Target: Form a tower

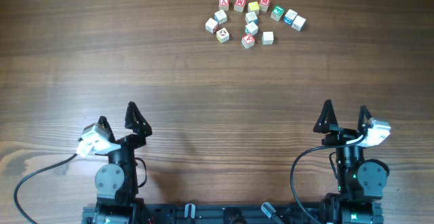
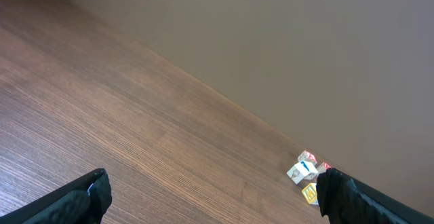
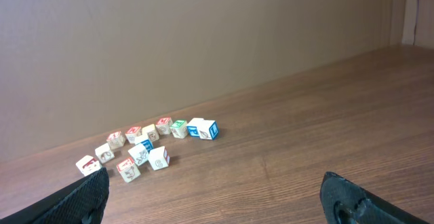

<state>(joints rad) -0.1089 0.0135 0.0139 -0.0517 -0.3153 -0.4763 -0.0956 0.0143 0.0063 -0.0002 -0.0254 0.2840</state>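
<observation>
Left gripper (image 1: 116, 114) and right gripper (image 1: 346, 107): both spread fully wide, nothing between the fingers, sitting at the lower edge of the overhead frame. Letter cubes (image 1: 251, 22) lie in a tight cluster on the table (image 1: 135, 47), upper centre-right, well apart from both. Probably all one layer, but I cannot confirm it from above. Risk: the cubes nearly touch, so wide fingers descending on one would likely shove its neighbours. Both arms reaching in together could clash.
</observation>
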